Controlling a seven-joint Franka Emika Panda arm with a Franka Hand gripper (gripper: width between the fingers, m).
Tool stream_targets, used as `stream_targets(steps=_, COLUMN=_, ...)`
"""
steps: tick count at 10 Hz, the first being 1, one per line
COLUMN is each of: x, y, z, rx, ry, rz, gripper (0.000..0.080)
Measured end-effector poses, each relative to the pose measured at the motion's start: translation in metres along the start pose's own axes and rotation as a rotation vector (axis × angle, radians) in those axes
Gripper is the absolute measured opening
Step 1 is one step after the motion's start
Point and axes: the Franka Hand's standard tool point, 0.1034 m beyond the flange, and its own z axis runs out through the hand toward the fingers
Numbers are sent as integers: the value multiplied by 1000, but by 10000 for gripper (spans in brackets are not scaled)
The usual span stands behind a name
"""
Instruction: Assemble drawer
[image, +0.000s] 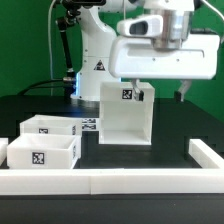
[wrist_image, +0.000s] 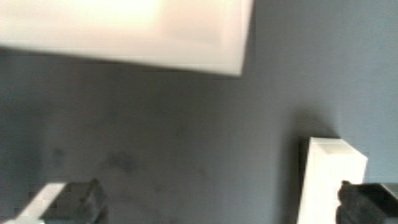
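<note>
Rail (image: 110, 181), front tray (image: 42, 153), rear tray (image: 50, 126), hollow shell (image: 125, 118)

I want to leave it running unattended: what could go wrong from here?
The open pincer hangs close by the drawer shell's top edge; coming down, it could knock that tall piece askew. The far tray and the near tray sit close together, so gripping one might shove the other.
</note>
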Motion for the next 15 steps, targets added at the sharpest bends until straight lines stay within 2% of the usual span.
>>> stream_targets(steps=1, x=-11, y=-2, z=-17, rx=-5, ry=4, rz=6, gripper=649)
stream_targets(steps=3, x=-25, y=-4, z=-27, rx=-9, ry=17, rz=-3, gripper=649)
stream_targets(steps=7, x=-26, y=-3, z=-24, rx=-8, ry=10, rz=14, gripper=649)
stream_targets(steps=9, x=-44, y=-3, z=-24, rx=-13, ry=-3, rz=76, gripper=649)
stream_targets(steps=12, x=-78, y=-6, z=-10, rx=-16, ry=-5, rz=92, gripper=649)
stream_targets(steps=15, x=-91, y=-7, z=4, rx=8, ry=-19, rz=113, gripper=649)
